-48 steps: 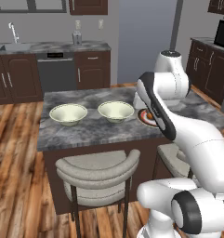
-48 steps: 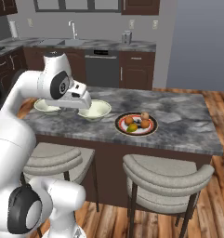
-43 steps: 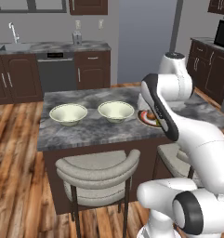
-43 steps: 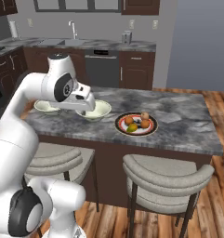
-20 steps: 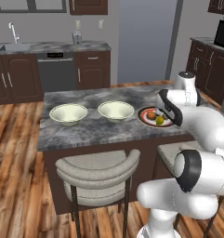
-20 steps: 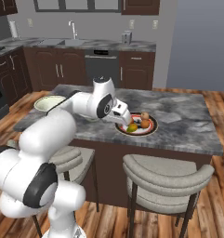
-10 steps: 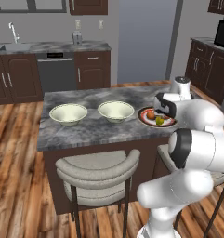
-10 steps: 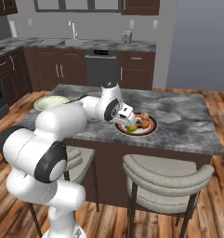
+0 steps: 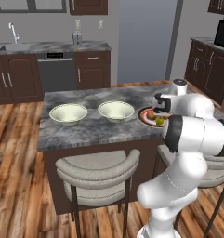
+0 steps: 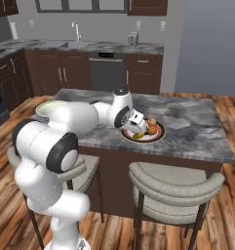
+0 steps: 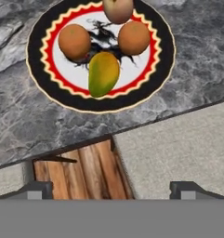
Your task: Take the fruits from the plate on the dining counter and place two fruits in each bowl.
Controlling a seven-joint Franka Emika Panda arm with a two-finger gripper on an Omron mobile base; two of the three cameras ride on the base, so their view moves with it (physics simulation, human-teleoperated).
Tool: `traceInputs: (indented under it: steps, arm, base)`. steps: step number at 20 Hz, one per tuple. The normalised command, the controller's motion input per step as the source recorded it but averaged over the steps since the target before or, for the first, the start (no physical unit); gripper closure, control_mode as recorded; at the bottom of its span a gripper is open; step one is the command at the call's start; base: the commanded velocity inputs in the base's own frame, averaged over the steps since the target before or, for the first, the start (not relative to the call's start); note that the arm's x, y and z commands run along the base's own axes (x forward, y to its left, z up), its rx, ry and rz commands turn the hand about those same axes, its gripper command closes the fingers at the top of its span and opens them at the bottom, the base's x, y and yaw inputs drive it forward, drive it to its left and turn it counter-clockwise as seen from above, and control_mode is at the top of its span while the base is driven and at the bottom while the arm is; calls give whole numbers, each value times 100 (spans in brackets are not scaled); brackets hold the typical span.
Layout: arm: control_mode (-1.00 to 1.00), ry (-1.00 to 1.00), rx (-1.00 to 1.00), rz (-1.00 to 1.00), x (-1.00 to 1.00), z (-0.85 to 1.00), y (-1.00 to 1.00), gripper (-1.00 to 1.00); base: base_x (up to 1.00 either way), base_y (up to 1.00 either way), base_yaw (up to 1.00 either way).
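Grey marble in the left base view: the plate (image 9: 144,115) sits at three o'clock from both bowls (image 9: 115,110), gripper (image 9: 159,106) just above it. In the hand view, jaws wide and empty, the yellow-green fruit (image 11: 103,73) lies toward twelve o'clock, its long axis running twelve to six.

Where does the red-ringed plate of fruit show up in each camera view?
Left base view: the plate is right of centre on the dining counter, beside the nearer bowl.
Right base view: centre, plate just right of the gripper.
Hand view: top centre, plate.
Shared landmark: the counter's marbled top.
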Motion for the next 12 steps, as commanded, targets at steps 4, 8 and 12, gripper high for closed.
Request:
traceInputs:
  steps: [4, 8, 12]
  arm:
    - [-100, -2, 0, 0, 63, -40, 0, -100]
    - [-100, 0, 2, 0, 42, -17, -14, -100]
    - [-100, 0, 3, 0, 37, -20, -27, -100]
  base:
    - [0, 0, 0]
    - [0, 0, 0]
    - [0, 0, 0]
